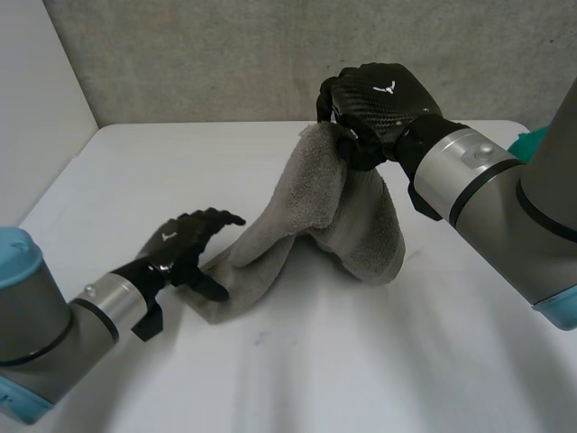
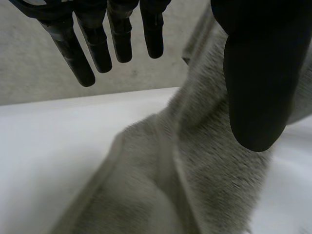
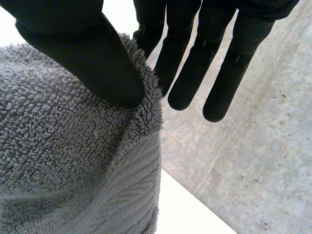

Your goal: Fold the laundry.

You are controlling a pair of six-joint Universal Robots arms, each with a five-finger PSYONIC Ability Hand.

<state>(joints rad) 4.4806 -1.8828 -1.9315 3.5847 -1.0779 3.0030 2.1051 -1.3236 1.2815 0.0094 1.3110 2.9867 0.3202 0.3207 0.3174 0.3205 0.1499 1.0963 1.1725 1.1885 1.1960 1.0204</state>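
Right, white table (image 1: 297,379) spans the head view. The grey towel (image 1: 338,216) sits at its centre, tented: peak lifted at 12 o'clock, one end trailing down to the tabletop at 8 o'clock, the other fold hanging at 4 o'clock. The right arm (image 1: 469,180) comes in from 3 o'clock, the left arm (image 1: 99,307) from 8 o'clock. The right hand (image 1: 379,99) is off the table at 1 o'clock, grasping the towel's peak; in the right wrist view its thumb (image 3: 92,63) clamps the terry edge. The left hand (image 1: 176,244) is low at the towel's 8 o'clock corner, released, fingers (image 2: 122,39) straight and spread above the cloth. Contact there: cannot tell.
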